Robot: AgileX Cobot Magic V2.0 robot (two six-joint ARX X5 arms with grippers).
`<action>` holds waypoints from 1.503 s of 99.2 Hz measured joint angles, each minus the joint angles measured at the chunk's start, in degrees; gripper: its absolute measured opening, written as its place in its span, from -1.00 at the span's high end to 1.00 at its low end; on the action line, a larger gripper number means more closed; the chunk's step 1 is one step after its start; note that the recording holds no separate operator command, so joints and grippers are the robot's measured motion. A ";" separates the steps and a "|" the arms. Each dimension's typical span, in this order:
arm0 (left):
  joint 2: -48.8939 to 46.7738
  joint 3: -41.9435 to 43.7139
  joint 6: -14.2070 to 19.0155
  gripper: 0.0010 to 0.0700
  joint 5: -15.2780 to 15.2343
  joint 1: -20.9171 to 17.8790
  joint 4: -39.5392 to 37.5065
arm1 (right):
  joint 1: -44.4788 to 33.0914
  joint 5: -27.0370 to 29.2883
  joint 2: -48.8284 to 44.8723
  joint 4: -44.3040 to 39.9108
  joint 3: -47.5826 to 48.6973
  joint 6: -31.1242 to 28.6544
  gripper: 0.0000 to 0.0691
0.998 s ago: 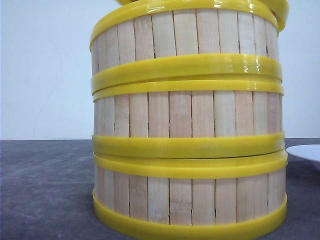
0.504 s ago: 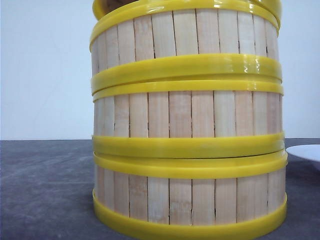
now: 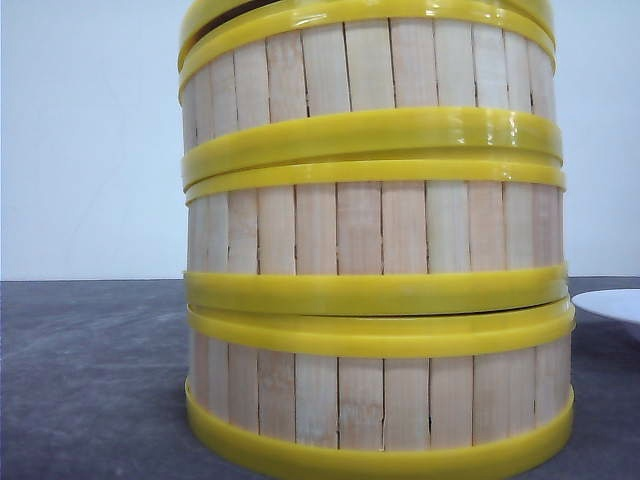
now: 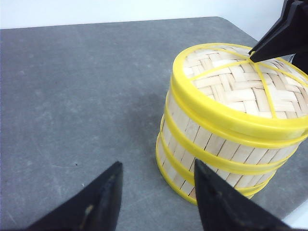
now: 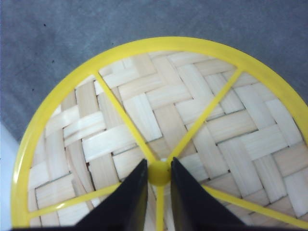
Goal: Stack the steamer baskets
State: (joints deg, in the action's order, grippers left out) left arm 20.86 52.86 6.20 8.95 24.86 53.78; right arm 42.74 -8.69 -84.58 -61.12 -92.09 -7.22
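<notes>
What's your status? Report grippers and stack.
Right gripper shut on the lid hub, atop the steamer baskets. Left gripper open, clear. White plate beside stack.

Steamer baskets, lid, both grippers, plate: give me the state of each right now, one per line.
Steamer baskets: three stacked upright on the table.
Woven lid: on top of the stack, one edge slightly raised.
Right gripper: shut on the lid's centre knob.
Left gripper: open, empty, beside the stack.
White plate: empty.
</notes>
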 joint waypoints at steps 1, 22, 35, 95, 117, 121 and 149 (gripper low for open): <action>0.00 0.00 0.00 0.24 0.00 0.00 0.00 | 0.02 -0.02 0.00 0.00 0.00 0.00 0.85; 0.00 0.00 0.00 0.24 0.00 0.00 0.00 | 0.31 0.09 -0.24 0.04 0.00 0.59 0.82; 0.00 0.00 0.00 0.24 0.00 0.00 0.00 | 0.39 0.04 -0.33 0.11 0.00 0.90 0.31; 0.00 0.00 0.00 0.24 -0.02 0.00 -0.02 | 0.42 19.23 21.75 -1.49 -0.13 -0.17 -0.04; 0.00 0.00 0.00 0.24 0.00 0.00 -0.04 | 0.44 25.49 34.49 -2.73 7.76 -3.04 -0.04; 0.00 0.00 0.00 0.24 0.00 0.00 -0.02 | 0.44 25.83 37.00 -2.43 10.75 -4.04 -0.04; 0.00 0.00 0.00 0.29 -0.02 0.00 -0.02 | 0.44 26.91 48.50 0.63 25.09 -8.50 0.05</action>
State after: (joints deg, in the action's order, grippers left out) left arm 20.86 52.86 6.20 8.93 24.86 53.76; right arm 43.18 18.22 -36.07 -60.49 -67.00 -15.73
